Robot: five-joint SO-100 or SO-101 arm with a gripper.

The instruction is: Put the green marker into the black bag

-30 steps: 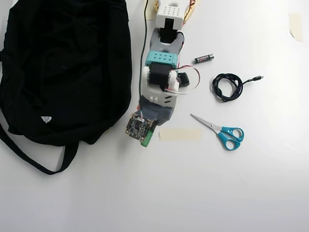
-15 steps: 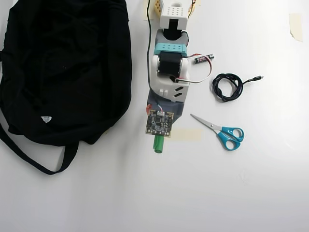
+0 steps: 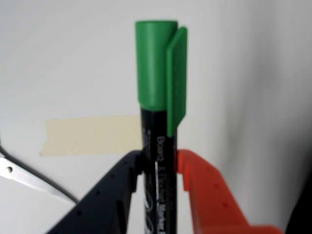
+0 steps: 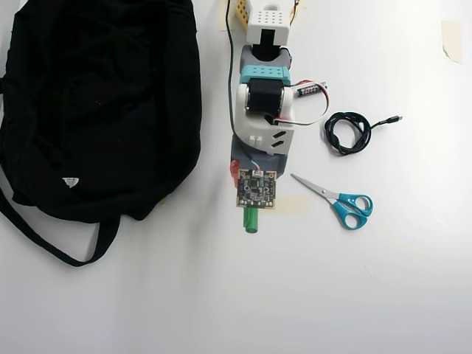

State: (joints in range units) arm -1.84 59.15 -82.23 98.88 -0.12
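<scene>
The large floppy black fabric bag (image 4: 99, 110), with its long straps trailing toward the lower left and a small white tag on its cloth, fills the left half of the overhead view and lies exactly where it lay a second ago. The white and teal arm (image 4: 263, 103) reaches down the middle of the white table (image 4: 332, 295). A second ago its wrist was swung toward the bag's right edge; now it points straight down the picture, clear of the bag.

To the right, the teal-handled scissors (image 4: 341, 200), the coiled black cable (image 4: 352, 131) and the small black battery (image 4: 311, 90), which sits just beside the arm's white wire, are all unmoved. A strip of beige masking tape (image 3: 90, 135) lies on the table, partly under the wrist in the overhead view.

The gripper (image 3: 158, 170) pinches the slim green marker with a green cap and dark printed barrel (image 3: 160, 97): in the wrist view the black finger (image 3: 114, 187) and the orange finger (image 3: 204, 192) press on either side of the barrel, with the capped end standing out beyond them. From overhead the green cap (image 4: 251, 221) pokes out below the wrist's circuit board, well apart from the bag; a second ago only a sliver of green showed beside the board.
</scene>
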